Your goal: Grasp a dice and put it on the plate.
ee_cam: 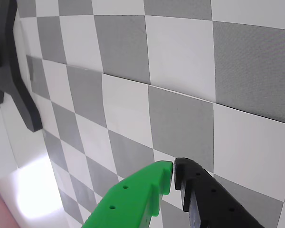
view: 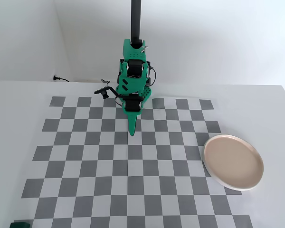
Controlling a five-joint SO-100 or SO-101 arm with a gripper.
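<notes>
The dice [view: 20, 223], a small dark green plain cube, sits at the bottom left corner of the fixed view, just off the near left corner of the grey and white checkered mat [view: 85, 190], partly cut by the frame edge. In that view we see the green and black arm [view: 134, 76] folded near its base at the far side of the mat, with its gripper [view: 132, 132] pointing down toward us over the far rows of squares. The dice lies well apart from the claw, toward the camera and to the left as this view shows it; being a cube, it has no long axis to align with. The round, shallow beige-pink plate [view: 233, 163] with a paler raised rim rests at the right edge of the mat, empty, well apart from both claw and dice. We judge that the coming move calls for a long reach diagonally across the mat to the near left corner, away from the plate.

In the wrist view we see the bright green finger [ee_cam: 149, 187] and the black finger [ee_cam: 202, 190] with their tips together, nothing between them, so the claw is closed and empty above the checkered squares. Neither dice nor plate shows here.
</notes>
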